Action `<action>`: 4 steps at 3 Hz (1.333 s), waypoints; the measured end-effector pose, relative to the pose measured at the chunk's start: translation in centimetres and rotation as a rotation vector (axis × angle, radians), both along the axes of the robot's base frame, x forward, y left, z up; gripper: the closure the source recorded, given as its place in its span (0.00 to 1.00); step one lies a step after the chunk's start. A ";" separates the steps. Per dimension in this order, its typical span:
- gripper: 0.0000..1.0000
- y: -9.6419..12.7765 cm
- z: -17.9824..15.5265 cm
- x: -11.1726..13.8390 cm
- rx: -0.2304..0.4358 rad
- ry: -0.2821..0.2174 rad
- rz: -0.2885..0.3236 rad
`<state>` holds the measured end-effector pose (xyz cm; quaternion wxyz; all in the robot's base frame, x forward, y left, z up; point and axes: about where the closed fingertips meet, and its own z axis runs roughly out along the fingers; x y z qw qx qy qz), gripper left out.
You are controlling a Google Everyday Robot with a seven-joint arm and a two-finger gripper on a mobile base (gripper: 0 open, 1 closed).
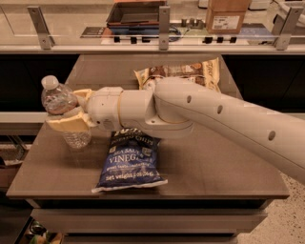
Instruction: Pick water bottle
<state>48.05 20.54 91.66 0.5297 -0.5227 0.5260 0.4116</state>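
At the left side of the table (224,176), near its left edge, there is the water bottle (56,99), a clear ribbed plastic one with a white cap that points up and a little to the left, so the bottle is slightly tilted. The gripper (64,109) is at the middle of this bottle, and its pale yellow jaws are closed on it, one in front of the bottle and one behind it. The lower part of the bottle hangs below the jaws, close to the table top, and I cannot tell if the base touches the surface or not. To the right of the gripper comes the thick cream-white wrist, and after it the long arm (228,121), which goes across the table to the right edge of the view. Under the wrist, near the front edge of the table, a blue bag of salt and vinegar chips (128,164) lies flat, with its top end hidden by the arm. Behind the arm, toward the back of the table, a second chip bag (190,71) in brown and cream colours lies on its side, partly covered. Beyond the table is a counter with metal posts, where a dark tray (136,13) stands, and more to the right a cardboard box (228,14)
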 end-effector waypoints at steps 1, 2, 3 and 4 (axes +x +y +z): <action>1.00 -0.1 0.5 -0.1 0.018 -0.003 0.015; 1.00 -0.6 1.8 0.3 0.078 -0.027 0.051; 1.00 -1.1 3.9 0.7 0.116 -0.066 0.093; 1.00 -1.2 6.4 1.2 0.098 -0.105 0.112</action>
